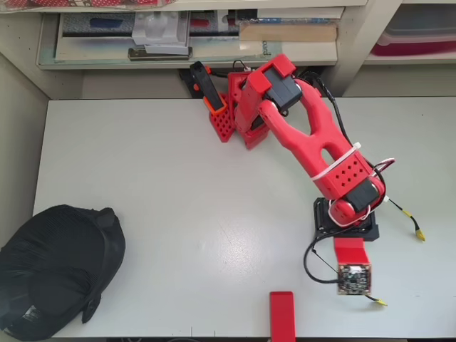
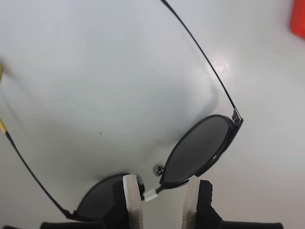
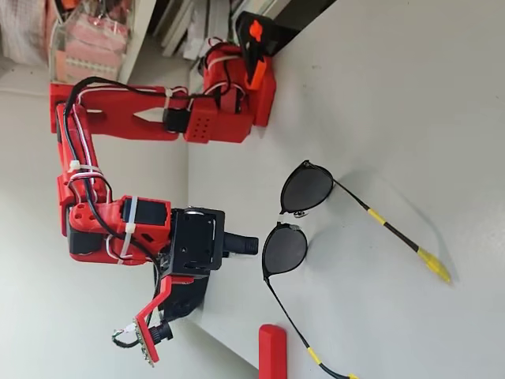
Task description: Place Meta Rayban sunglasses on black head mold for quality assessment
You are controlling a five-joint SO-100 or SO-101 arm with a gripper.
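The sunglasses (image 2: 200, 148) stand on the white table with arms unfolded; the side-lying fixed view shows both dark lenses (image 3: 286, 249) and the yellow-tipped arms. My gripper (image 2: 160, 183) is open, its white-padded fingers (image 2: 131, 200) either side of the bridge, low over the table. In the fixed view the gripper (image 3: 248, 245) sits just short of the frame. In the overhead view my arm (image 1: 342, 182) covers the glasses; only a yellow tip (image 1: 420, 234) shows on each side. The black head mold (image 1: 57, 271) lies at the table's near-left corner, far from the gripper.
A red block (image 1: 282, 313) lies at the table's front edge close to the glasses, and it also shows in the fixed view (image 3: 272, 351). The arm's red base (image 1: 246, 114) stands at the back edge. Shelves with clutter run behind the table.
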